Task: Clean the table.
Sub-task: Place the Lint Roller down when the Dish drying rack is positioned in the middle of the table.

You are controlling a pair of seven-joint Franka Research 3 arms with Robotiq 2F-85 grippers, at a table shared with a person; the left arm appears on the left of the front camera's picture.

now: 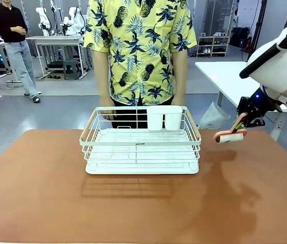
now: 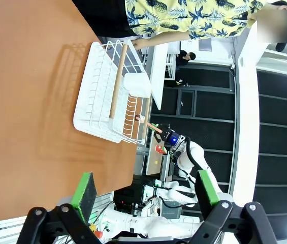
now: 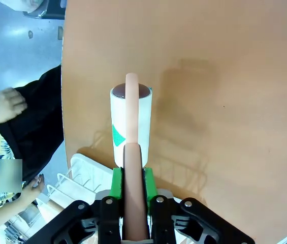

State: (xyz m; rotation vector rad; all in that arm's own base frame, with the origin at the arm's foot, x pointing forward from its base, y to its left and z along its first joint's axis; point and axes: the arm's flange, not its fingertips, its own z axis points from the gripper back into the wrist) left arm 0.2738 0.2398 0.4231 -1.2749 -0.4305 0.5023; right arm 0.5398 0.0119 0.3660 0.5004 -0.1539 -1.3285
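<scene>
1. Front view: the table [image 1: 41, 203] spreads reddish-brown and matte across the lower picture, its long axis running from 9 to 3 o'clock. A white wire dish rack [image 1: 141, 142] sits toward the far edge at centre, with two white cups [image 1: 164, 118] at its 12 o'clock side. A person in a yellow print shirt [image 1: 140, 46] stands just behind it, hands at the rack's far rim. At 3 o'clock the right gripper [image 1: 241, 123] hangs above the table's right part, clamped on the handle of a lint roller [image 1: 230, 136]; the roll lies level, clear of the top. Bare tabletop lies open at 6, 7 and 5 o'clock. Grey floor and white-topped tables [image 1: 229, 76] lie beyond.

2. Left wrist view: the left gripper [image 2: 146, 190] holds its green pads [image 2: 85, 190] well apart, with nothing between them. The table fills 9 to 11 o'clock; the rack stands at 12, near the table's edge.

3. Right wrist view: the pads are closed on the roller's tan handle [image 3: 132, 168], which points to 12 o'clock; the white roll [image 3: 130, 127] lies in line with it over bare tabletop. The table's edge runs along 9 o'clock, the rack's corner at 7.
</scene>
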